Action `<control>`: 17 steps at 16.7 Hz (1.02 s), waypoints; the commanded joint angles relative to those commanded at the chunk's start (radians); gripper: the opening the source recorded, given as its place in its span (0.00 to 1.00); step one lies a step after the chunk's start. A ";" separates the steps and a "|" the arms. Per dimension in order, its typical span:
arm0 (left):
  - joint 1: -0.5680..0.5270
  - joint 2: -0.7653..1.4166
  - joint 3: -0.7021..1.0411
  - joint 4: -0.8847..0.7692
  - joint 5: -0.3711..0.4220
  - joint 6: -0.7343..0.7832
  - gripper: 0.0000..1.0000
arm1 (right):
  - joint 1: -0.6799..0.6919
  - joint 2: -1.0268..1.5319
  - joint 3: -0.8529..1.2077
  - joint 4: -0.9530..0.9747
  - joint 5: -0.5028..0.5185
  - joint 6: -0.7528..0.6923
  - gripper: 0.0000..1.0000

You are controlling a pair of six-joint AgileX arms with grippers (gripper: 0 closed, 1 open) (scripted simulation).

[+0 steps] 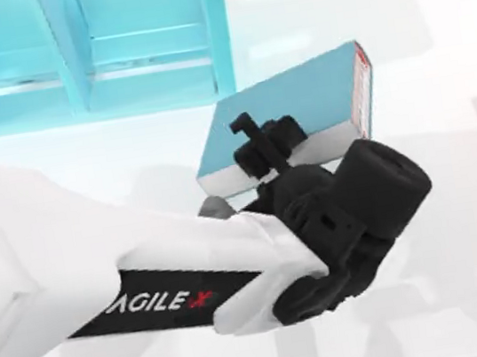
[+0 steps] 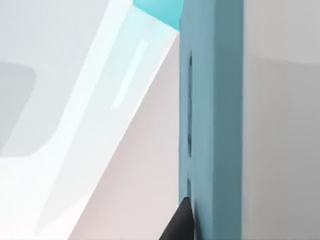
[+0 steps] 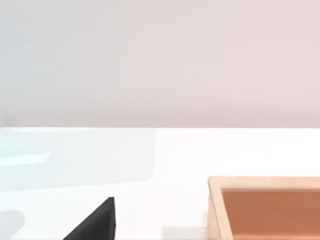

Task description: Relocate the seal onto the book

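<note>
The book [image 1: 299, 102], a thick teal-blue hardcover with white page edges and a red-and-white end, lies at the table's middle, angled. My left arm reaches in from the left, and its black left gripper [image 1: 260, 144] hangs over the middle of the book's near long edge. In the left wrist view the book's teal cover [image 2: 215, 125] stands very close to the camera. The seal is mostly hidden. A dark part of my right gripper [image 3: 95, 225] shows in the right wrist view, low over the white table.
A teal compartmented shelf unit [image 1: 84, 49] stands at the back left, close behind the book. A light wooden box [image 3: 265, 205] with an orange inside sits near the right gripper. White tabletop [image 1: 457, 200] spreads to the book's right.
</note>
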 joint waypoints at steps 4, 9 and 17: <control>-0.034 0.052 0.036 0.014 -0.064 0.303 0.00 | 0.000 0.000 0.000 0.000 0.000 0.000 1.00; -0.054 0.081 0.061 0.027 -0.106 0.477 0.00 | 0.000 0.000 0.000 0.000 0.000 0.000 1.00; -0.055 0.079 0.055 0.022 -0.106 0.474 0.00 | 0.000 0.000 0.000 0.000 0.000 0.000 1.00</control>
